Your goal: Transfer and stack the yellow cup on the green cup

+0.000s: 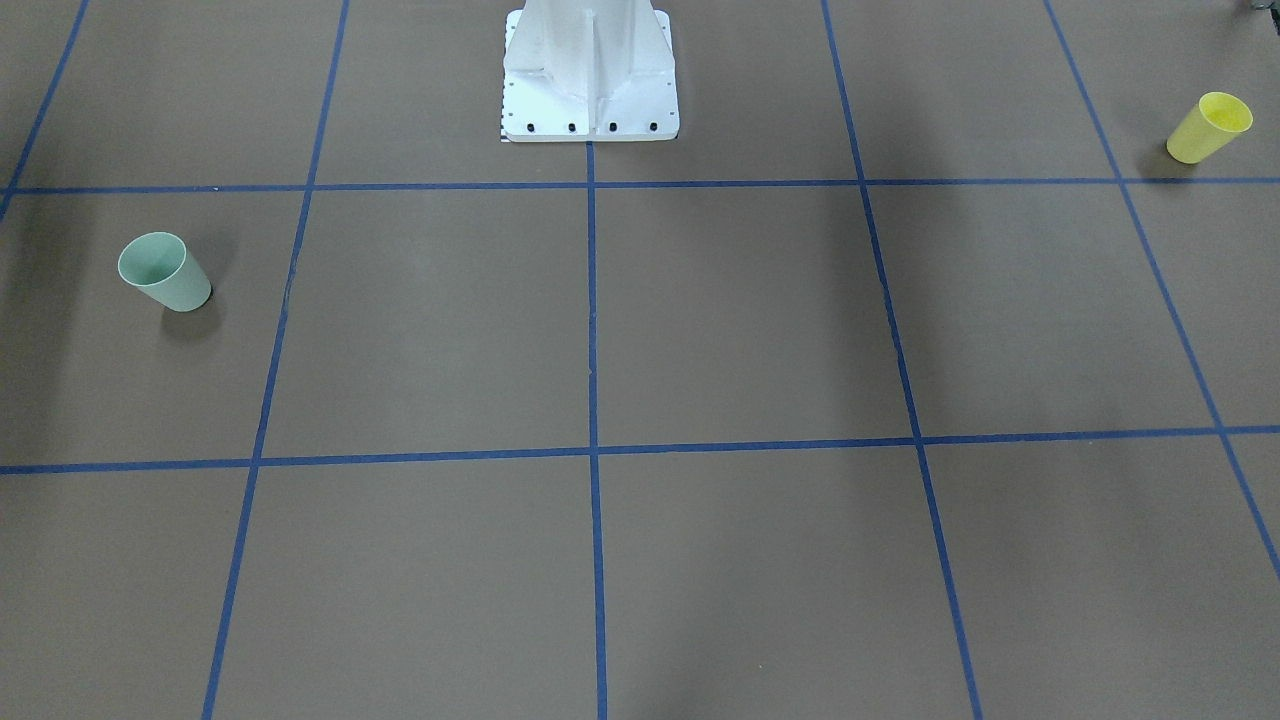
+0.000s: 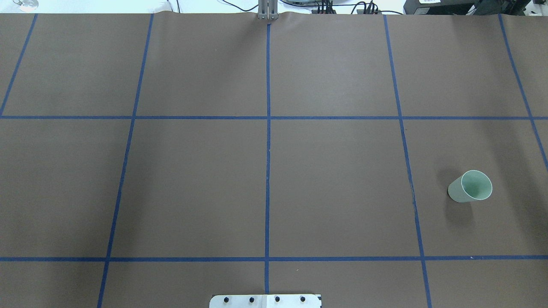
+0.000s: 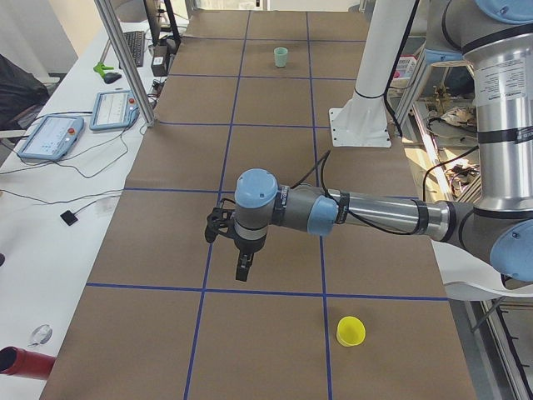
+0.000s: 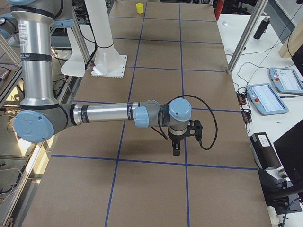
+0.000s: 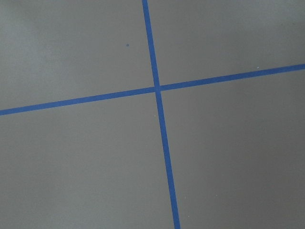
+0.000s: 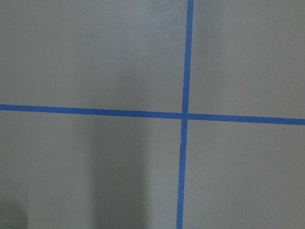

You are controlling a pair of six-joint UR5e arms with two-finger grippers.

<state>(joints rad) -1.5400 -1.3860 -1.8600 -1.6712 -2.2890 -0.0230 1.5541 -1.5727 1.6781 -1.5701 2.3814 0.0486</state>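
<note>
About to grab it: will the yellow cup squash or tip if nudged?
The yellow cup looks thin, empty plastic: probably light, and may flex under a hard squeeze. It stands upright on a base narrower than its rim, so a sideways nudge could tip it.

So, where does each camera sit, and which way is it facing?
Front-facing: across the table, looking steeply down at the robot's white base, small pale mint-green tapered plastic cup, small bright yellow tapered plastic cup.
Overhead: behind the robot, looking forward and down; base edge, green cup.
Exterior left: table's left end; left gripper near, both cups.
Exterior right: opposite end; right gripper near, yellow cup far.
Left wrist: down at blue tape cross; no body.
Right wrist: likewise.
Front-facing and overhead share base and green cup.
</note>
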